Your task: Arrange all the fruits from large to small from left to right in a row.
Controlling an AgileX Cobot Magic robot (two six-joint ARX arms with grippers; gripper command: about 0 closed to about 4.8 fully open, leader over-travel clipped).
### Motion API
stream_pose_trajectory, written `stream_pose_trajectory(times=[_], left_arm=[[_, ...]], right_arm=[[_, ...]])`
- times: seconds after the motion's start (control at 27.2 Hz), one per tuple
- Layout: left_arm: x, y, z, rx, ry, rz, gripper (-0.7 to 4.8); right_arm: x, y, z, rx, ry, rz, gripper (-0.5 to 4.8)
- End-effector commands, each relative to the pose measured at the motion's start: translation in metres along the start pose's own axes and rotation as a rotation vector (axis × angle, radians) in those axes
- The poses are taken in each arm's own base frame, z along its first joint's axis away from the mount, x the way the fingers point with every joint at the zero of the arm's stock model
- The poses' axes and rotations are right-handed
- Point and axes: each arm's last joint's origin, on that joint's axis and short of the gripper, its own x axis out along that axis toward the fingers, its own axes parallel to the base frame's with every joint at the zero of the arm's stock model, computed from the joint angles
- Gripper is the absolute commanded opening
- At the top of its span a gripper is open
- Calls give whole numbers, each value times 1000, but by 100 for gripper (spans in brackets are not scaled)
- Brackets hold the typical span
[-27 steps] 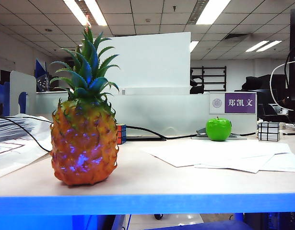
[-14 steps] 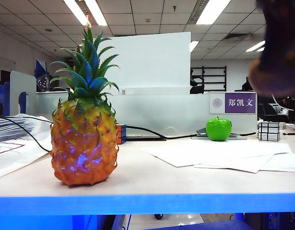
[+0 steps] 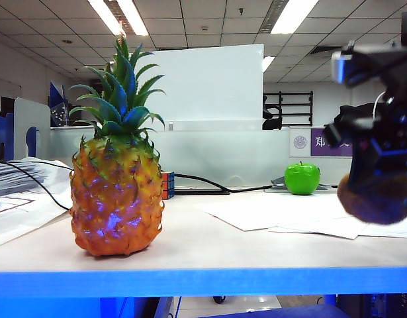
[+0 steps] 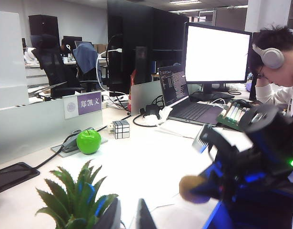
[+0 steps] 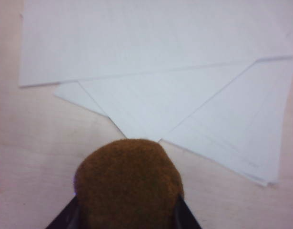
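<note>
Two tools show: the right tool (image 5: pixel 125 217) grips the brown kiwi (image 5: pixel 128 183) above the table (image 5: pixel 36 143); the left tool (image 4: pixel 125 217) hangs with jaws nearly closed over the pineapple (image 4: pixel 77 200).

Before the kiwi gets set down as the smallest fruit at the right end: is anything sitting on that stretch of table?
Only loose white paper sheets lie under the right gripper holding the brown fuzzy kiwi; nothing upright visible there.

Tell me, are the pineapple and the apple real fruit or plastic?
Both look like plastic toys. The pineapple has a shiny painted skin with stiff, moulded leaves. The apple is an even, glossy bright green, too perfect for real fruit, though I can't be certain.
</note>
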Motion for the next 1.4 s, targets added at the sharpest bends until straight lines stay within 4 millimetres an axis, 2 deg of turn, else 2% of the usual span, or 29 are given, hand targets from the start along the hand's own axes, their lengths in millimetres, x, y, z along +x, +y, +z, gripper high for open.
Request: stream_pose_trajectory(times=[0.04,0.22,0.26,0.33,0.37,0.44,0.48,0.51,0.55,0.74,0.81,0.96,1.1,1.25,1.4], left_arm=[[0,0,1,6,-4,4,57],[0,1,1,6,-7,19,57],[0,1,1,6,-7,20,57],[0,1,1,6,-7,20,57],[0,1,1,6,-7,19,57],[0,1,1,6,-7,19,57],[0,1,1,6,-7,19,57],[0,1,1,6,-7,19,57],[0,1,1,6,-7,19,57],[0,1,1,6,-7,19,57],[0,1,1,6,-7,19,57],[0,1,1,5,-7,18,57],[0,0,1,5,-7,18,57],[0,0,2,7,-9,18,57],[0,0,2,9,-11,17,57]], right_arm=[[10,6,-2,45,14,-12,-5],[19,9,-6,39,15,-36,-5],[19,9,-6,42,11,-34,29],[19,9,-6,44,8,-33,163],[19,9,-6,45,6,-33,180],[19,9,-6,45,6,-33,182],[19,9,-6,45,6,-33,224],[19,9,-6,45,6,-33,283],[19,9,-6,46,6,-33,379],[19,9,-4,55,-17,-44,393],[19,10,0,73,-47,-35,473],[18,9,16,33,-206,-134,479],[18,2,44,73,-332,-92,479],[26,-28,78,201,-517,-101,479],[55,-69,134,218,-622,-1,479]])
